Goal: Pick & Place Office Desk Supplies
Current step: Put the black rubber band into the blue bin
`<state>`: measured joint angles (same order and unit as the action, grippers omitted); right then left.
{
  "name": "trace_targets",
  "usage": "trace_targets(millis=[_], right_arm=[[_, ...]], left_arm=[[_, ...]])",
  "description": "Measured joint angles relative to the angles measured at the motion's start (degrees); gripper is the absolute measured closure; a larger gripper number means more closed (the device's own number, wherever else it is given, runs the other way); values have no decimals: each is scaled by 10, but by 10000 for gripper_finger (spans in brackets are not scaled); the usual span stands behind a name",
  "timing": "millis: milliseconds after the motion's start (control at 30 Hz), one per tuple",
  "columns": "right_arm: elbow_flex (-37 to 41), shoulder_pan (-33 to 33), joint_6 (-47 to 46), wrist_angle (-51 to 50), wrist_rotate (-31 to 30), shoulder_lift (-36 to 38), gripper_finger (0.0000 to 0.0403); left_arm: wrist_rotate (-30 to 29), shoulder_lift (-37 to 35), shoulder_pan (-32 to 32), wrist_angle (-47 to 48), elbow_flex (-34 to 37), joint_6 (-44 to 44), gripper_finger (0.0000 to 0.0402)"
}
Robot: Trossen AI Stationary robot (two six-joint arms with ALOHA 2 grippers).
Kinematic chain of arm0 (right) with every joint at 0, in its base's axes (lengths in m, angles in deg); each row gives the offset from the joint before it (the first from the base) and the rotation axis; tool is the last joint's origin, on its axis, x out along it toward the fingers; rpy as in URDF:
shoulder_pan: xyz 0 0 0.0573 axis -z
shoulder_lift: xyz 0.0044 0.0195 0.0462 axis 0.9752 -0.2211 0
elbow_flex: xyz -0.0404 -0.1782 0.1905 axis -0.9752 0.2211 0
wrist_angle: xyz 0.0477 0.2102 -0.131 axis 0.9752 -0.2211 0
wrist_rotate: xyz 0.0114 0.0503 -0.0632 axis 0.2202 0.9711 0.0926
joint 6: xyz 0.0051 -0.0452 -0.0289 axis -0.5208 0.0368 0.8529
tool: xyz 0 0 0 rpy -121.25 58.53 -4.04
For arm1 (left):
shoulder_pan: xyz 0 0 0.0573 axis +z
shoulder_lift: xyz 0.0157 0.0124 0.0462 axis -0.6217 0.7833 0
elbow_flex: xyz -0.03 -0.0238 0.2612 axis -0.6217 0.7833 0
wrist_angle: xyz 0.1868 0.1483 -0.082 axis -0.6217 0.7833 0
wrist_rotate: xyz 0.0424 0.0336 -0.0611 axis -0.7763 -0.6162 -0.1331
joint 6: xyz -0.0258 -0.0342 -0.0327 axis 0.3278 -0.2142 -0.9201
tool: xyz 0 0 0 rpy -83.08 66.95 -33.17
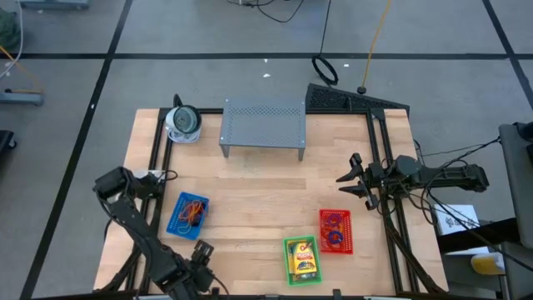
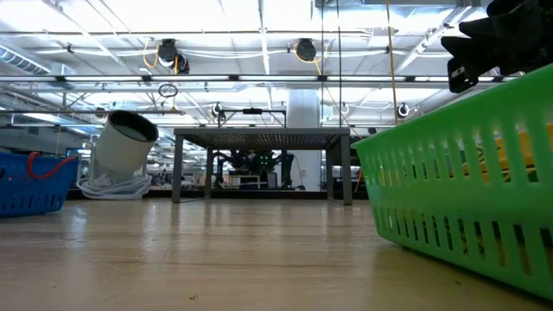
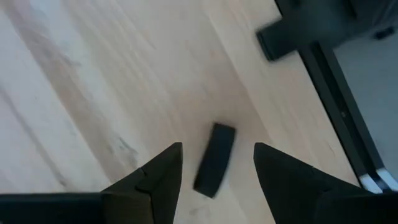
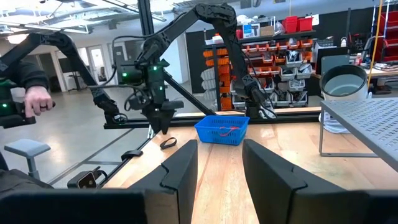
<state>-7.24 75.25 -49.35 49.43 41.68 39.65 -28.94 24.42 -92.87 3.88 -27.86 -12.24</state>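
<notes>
A small black clip [image 3: 214, 160] lies flat on the wooden table near its near edge. My left gripper [image 3: 217, 174] hovers above it, open, pointing down, one finger on either side of the clip and touching nothing. From the right wrist view, the left gripper [image 4: 163, 124] hangs just over the clip [image 4: 168, 143]. From above, the left gripper [image 1: 202, 248] hides the clip. My right gripper [image 1: 350, 177] waits open above the table's right side, pointing toward the left edge. Its fingers [image 4: 217, 162] hold nothing.
A blue basket [image 1: 187, 214] with rubber bands sits left of centre. A green basket [image 1: 301, 260] with crayon boxes stands at the near edge, and a red basket [image 1: 336, 230] lies beside it. The grey perforated shelf [image 1: 262, 125] and a round white-grey object [image 1: 183, 122] occupy the far side.
</notes>
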Motion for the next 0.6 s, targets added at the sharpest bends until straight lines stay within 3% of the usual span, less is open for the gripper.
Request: trace_targets(millis=[133,600], right_arm=[[0,0,0,0,0,0,287],[0,0,0,0,0,0,287]], left_arm=[[30,7,-6,2,16,-11,192],[26,7,-4,-69,84,-24,192]])
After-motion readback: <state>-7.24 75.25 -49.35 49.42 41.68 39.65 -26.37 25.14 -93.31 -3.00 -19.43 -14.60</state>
